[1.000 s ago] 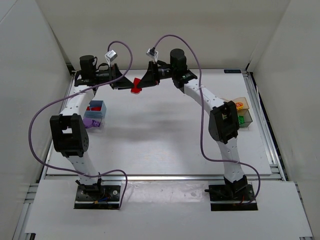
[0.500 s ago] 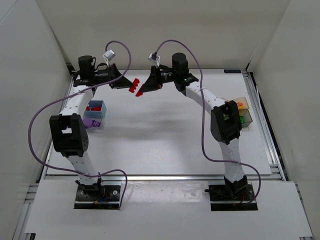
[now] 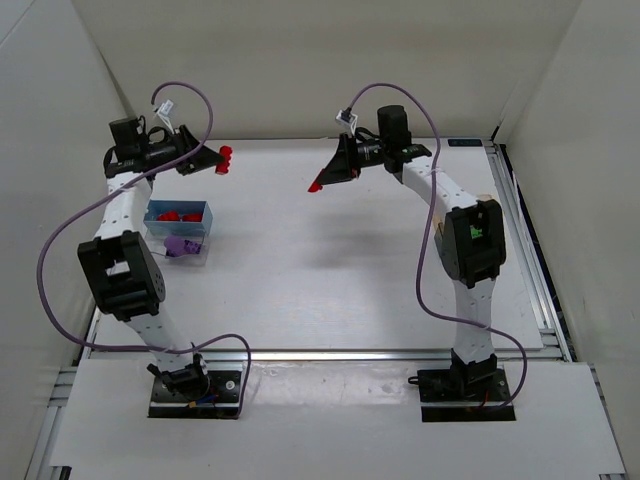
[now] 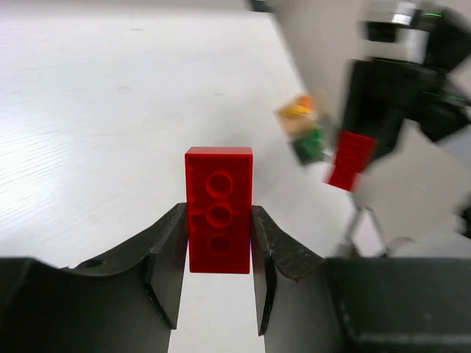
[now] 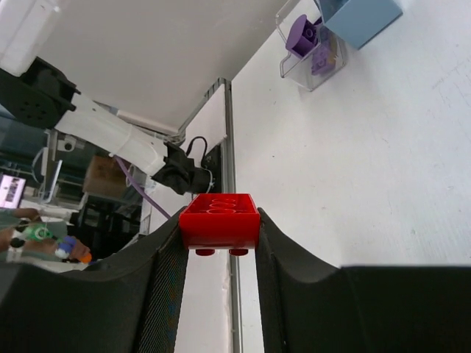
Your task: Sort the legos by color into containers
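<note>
**Setting:** white-walled enclosure [image 3: 300, 60], white table [image 3: 330, 290]. Both arms are raised over the far half.

**Item 1:** red rectangular plastic brick [image 4: 218, 184], airborne over the far-left part of the table, beyond the boxes. It is pinched btwn the narrowed jaws of the left gripper [image 4: 218, 215] by its lower part only. Most of its length juts past the fingertips.

**Item 2:** second red plastic brick [image 5: 219, 219], airborne near the table's far centre, well apart from item 1. The right gripper [image 5: 219, 228] is clamped on it at the very tips of the fingers.

**Item 3:** blue opaque open-top box [image 3: 180, 231], left side, w/ red pcs inside. Judged dest. for both bricks.

**Item 4:** clear plastic box [image 3: 198, 252] w/ purple pcs, just beside the blue box on its near side.

**Item 5:** orange and green pcs [image 4: 304, 126], right side. Too blurred to detail in the left wrist view, and mostly hidden from above.

**Hazards (judged):**
- Tip-only pinches: a brick could pivot or slip out during a fast swing.
- Both bricks probably go to one box, so the arms may crowd or strike each other above it unless they take turns.
- Release from height: a brick could bounce off the red pcs, land on the table or hop into the purple box next door, i.e. a mis-sort.
- The right arm has a long reach across the table, so its aim over a small box is less sure.
</note>
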`<action>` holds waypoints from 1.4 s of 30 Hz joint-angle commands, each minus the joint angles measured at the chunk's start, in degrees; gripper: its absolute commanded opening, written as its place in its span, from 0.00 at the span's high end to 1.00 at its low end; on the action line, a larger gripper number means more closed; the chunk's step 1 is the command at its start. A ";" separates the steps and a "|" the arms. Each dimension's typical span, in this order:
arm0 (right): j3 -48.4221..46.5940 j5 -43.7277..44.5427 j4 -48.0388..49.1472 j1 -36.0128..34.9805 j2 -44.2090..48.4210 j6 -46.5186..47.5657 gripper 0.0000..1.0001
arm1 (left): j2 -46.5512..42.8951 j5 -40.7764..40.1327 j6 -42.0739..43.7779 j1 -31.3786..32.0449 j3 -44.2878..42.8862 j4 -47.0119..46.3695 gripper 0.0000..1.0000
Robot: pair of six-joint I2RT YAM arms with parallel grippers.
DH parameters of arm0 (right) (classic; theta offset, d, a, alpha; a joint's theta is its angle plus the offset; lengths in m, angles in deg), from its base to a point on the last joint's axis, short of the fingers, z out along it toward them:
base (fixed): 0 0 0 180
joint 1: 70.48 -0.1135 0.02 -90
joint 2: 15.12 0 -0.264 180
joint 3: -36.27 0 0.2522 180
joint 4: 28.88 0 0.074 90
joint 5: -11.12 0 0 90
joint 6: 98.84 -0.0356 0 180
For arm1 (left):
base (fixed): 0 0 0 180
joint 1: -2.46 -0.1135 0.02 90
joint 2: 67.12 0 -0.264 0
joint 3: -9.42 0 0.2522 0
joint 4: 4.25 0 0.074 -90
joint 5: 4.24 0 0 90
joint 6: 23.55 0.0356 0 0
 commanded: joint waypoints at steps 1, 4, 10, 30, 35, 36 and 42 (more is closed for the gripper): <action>-3.66 2.51 -9.90 -0.92 4.59 12.04 1.00 | -7.49 -23.18 15.42 -0.34 -1.57 13.49 0.82; -5.42 5.85 -13.42 -0.83 4.51 14.95 1.00 | -9.78 -35.97 15.62 -0.34 0.19 15.78 0.85; -7.10 7.98 -14.49 -1.00 3.36 16.55 1.00 | -11.64 -54.80 16.85 0.18 4.94 17.55 0.90; -8.07 7.72 -13.26 -1.71 1.43 14.96 1.00 | -2.59 -66.68 -4.03 -0.08 4.07 21.15 0.90; -7.89 7.63 -13.17 -1.71 1.34 14.96 1.00 | -0.30 -68.87 -11.09 0.01 2.66 23.17 0.90; -7.80 7.54 -13.08 -1.54 1.34 15.05 1.00 | 0.05 -69.14 -11.88 0.01 2.31 23.35 0.90; -7.27 7.36 -12.73 -1.53 1.25 14.96 1.00 | 1.98 -72.13 -14.79 0.01 -0.07 24.40 0.90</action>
